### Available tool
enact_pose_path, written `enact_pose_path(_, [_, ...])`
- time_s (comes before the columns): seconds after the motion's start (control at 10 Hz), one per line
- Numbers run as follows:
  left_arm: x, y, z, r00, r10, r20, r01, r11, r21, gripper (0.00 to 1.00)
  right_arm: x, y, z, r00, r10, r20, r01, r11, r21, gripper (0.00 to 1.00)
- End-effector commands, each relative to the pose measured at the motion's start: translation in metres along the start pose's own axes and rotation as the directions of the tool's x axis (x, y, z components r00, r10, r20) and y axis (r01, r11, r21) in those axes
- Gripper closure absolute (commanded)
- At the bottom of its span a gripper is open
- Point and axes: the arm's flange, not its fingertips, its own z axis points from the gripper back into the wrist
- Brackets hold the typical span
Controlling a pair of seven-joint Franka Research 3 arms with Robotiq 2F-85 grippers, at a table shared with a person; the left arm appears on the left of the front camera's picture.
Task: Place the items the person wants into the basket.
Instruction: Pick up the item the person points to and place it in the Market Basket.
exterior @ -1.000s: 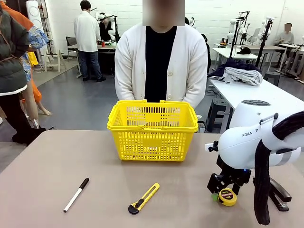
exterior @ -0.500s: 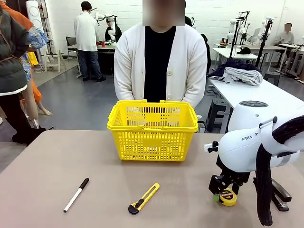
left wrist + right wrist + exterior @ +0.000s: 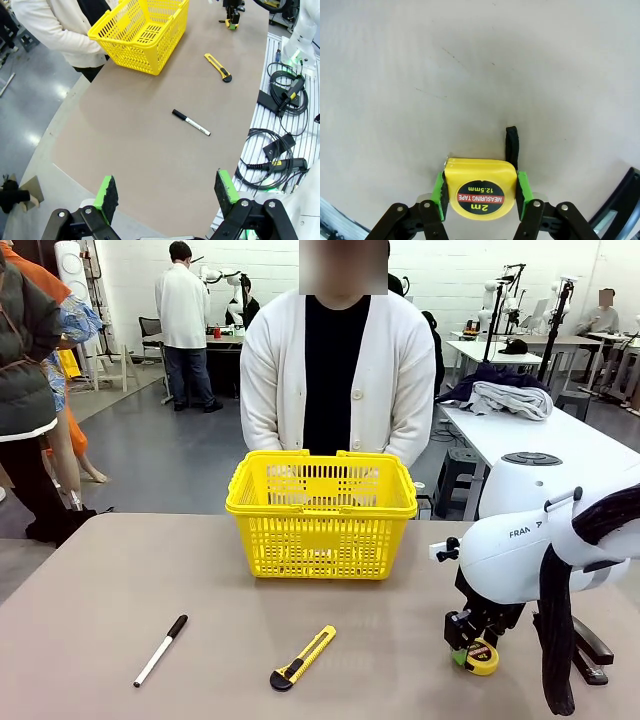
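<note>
Front view: my right end effector (image 3: 472,645) is down at the right near corner of the table (image 3: 150,580), clamped on the tape measure (image 3: 481,657), well apart from the basket (image 3: 320,515). The stapler (image 3: 592,645) lies just beside it, so a careless swing could knock it.

Left wrist view: the left end effector (image 3: 167,192) hangs wide and empty.

Right wrist view: the pads (image 3: 440,192) pinch the case's smooth sides, so I judge it could twist out on lifting. It lies label up, squarish, with no clear long axis. Its black strap (image 3: 513,142) trails away from the fingers.
</note>
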Motion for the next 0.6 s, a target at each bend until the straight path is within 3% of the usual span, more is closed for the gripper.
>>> enact_pose_path(0.0, [0.001, 0.000, 0.000, 1.000, 0.013, -0.010, -0.013, 1.000, 0.008, 0.00, -0.025, 0.004, -0.016, 1.000, -0.001, 0.009, 0.001, 0.999, -0.036, 0.80])
enact_pose_path(0.1, [0.001, 0.000, 0.000, 1.000, 0.013, -0.010, -0.013, 1.000, 0.008, 0.00, -0.025, 0.004, -0.015, 1.000, -0.001, 0.008, 0.001, 0.999, -0.035, 0.84])
enact_pose_path(0.2, [0.001, 0.000, 0.000, 1.000, 0.013, -0.010, -0.013, 1.000, 0.008, 0.00, -0.030, 0.010, 0.005, 1.000, 0.008, 0.023, -0.008, 1.000, -0.007, 0.96])
enact_pose_path(0.3, [0.001, 0.000, 0.000, 1.000, 0.013, -0.010, -0.013, 1.000, 0.008, 0.00, -0.038, 0.020, 0.040, 0.999, 0.027, 0.040, -0.028, 0.999, 0.027, 0.96])
enact_pose_path(0.5, [0.001, 0.000, 0.000, 1.000, 0.013, -0.010, -0.013, 1.000, 0.008, 0.00, -0.058, 0.044, 0.148, 0.995, 0.077, 0.059, -0.076, 0.997, -0.012, 0.96])
